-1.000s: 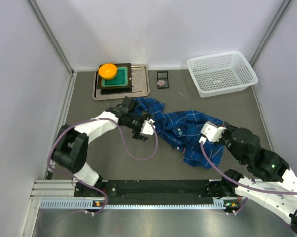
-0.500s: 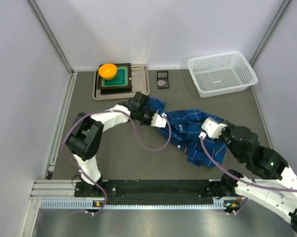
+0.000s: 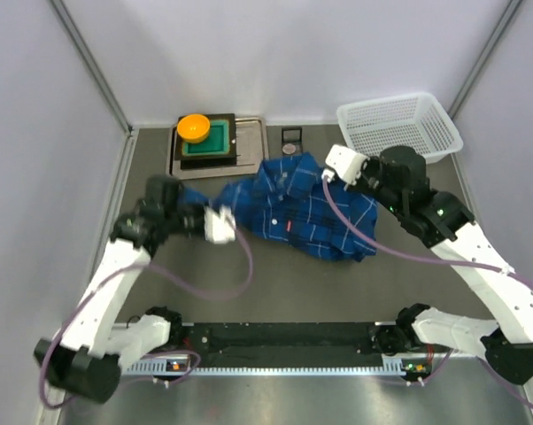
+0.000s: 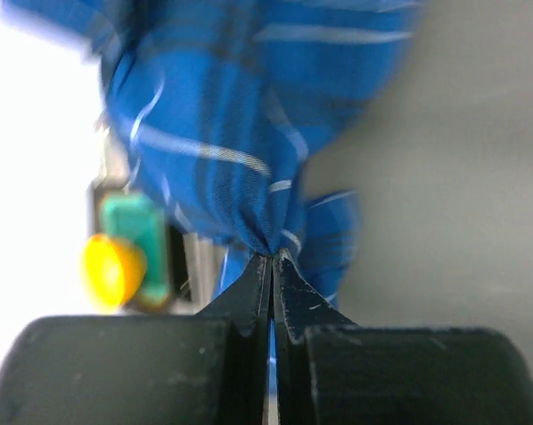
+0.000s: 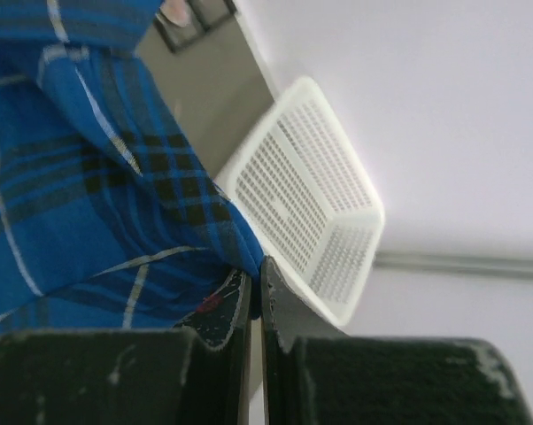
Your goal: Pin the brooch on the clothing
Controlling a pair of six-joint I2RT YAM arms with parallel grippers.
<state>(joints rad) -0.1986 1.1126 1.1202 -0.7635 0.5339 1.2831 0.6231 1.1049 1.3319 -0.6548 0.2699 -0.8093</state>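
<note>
The clothing (image 3: pixel 293 208), a blue plaid shirt, hangs stretched between my two grippers over the middle of the table. My left gripper (image 3: pixel 234 218) is shut on its left end, and the left wrist view shows a bunch of blue cloth (image 4: pixel 222 133) pinched at the tips of the left gripper (image 4: pixel 272 258). My right gripper (image 3: pixel 327 177) is shut on the shirt's far right edge; in the right wrist view the right gripper (image 5: pixel 256 264) pinches a fold of the cloth (image 5: pixel 63 177). The brooch (image 5: pixel 173 11), a pinkish disc, lies in a small black case (image 3: pixel 290 137) just behind the shirt.
A metal tray (image 3: pixel 251 146) at the back left holds a green block (image 3: pixel 215 137) and an orange round dish (image 3: pixel 194 127). A white mesh basket (image 3: pixel 399 131) stands at the back right, close to my right arm. Grey walls enclose the table on three sides.
My left gripper shut on the shirt's left end and pulled back to the left. The right arm swung up and toward the back with its edge, so the shirt now hangs spread between them.
</note>
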